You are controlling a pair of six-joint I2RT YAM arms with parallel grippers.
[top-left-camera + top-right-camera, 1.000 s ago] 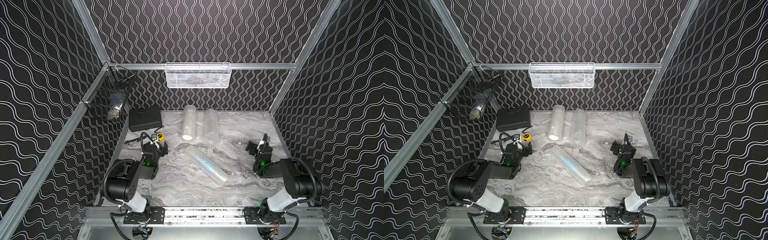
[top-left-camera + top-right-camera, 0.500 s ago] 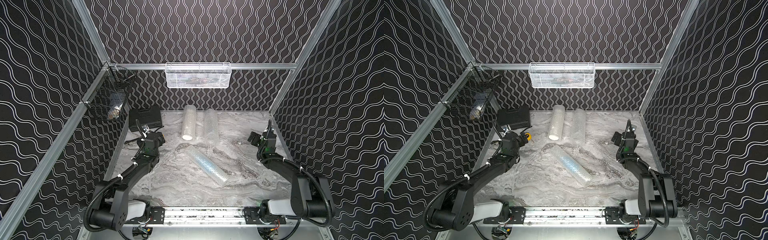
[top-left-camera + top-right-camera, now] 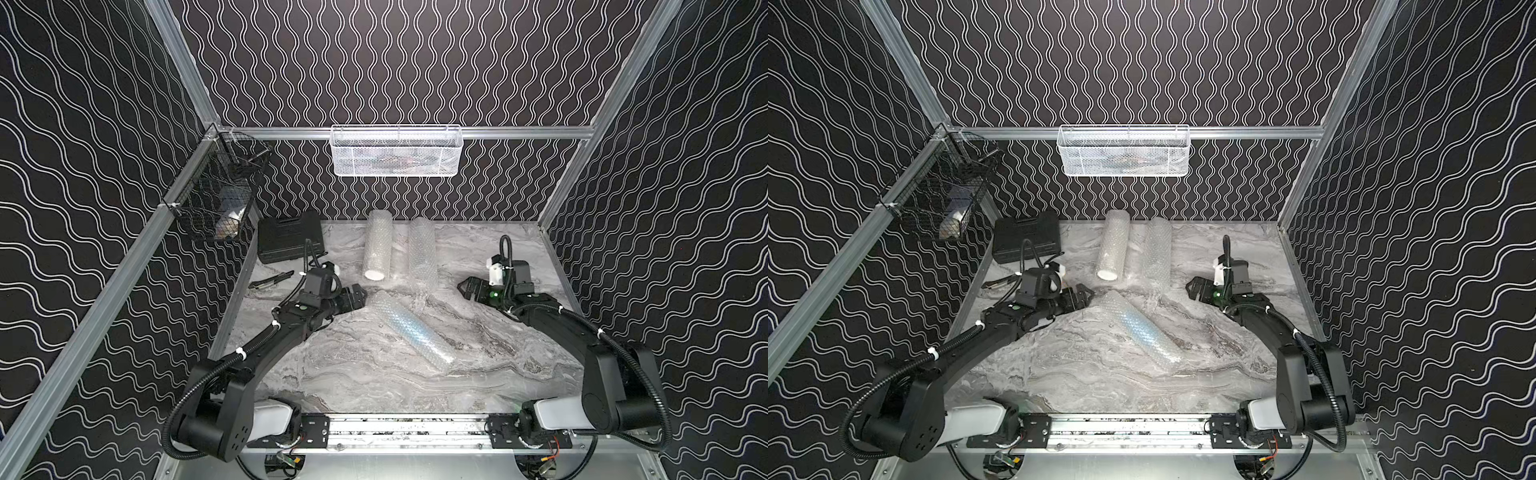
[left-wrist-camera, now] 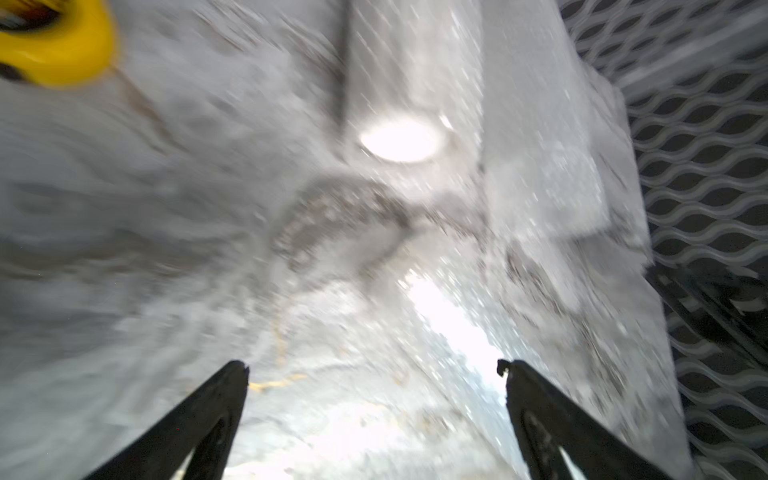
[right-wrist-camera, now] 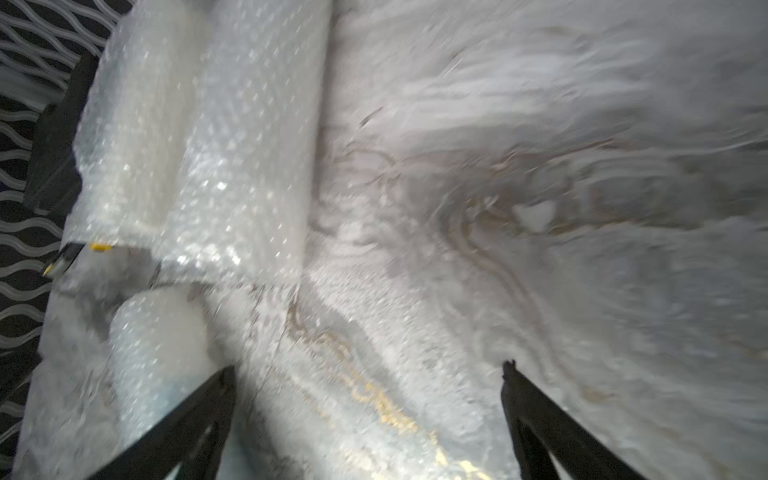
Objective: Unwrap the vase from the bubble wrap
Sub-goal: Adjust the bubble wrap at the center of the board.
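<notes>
Top views both show the bubble wrap [image 3: 409, 332] [image 3: 1142, 328] as a rolled bundle lying diagonally on the marble tabletop [image 3: 353, 374], mid-table. I use this roll as my reference. I cannot make out its contents through the plastic.

Behind it, toward the back wall, two more bundles lie side by side. The white-ended roll [image 3: 378, 245] shows a round white face at the end nearest my reference, and the plain roll [image 3: 422, 249] lies just beside it.

Left gripper [image 3: 358, 297] [image 4: 372, 368] sits just beside the far end of the reference roll with its fingers spread wide and nothing between them. I cannot resolve whether it touches.

Right gripper [image 3: 467, 289] [image 5: 366, 370] is on the opposite side of that end, well apart from it. It is also spread wide and empty.

Both wrist views are blurred.

Black case [image 3: 289, 241] lies beyond the left gripper, in the rear corner.
</notes>
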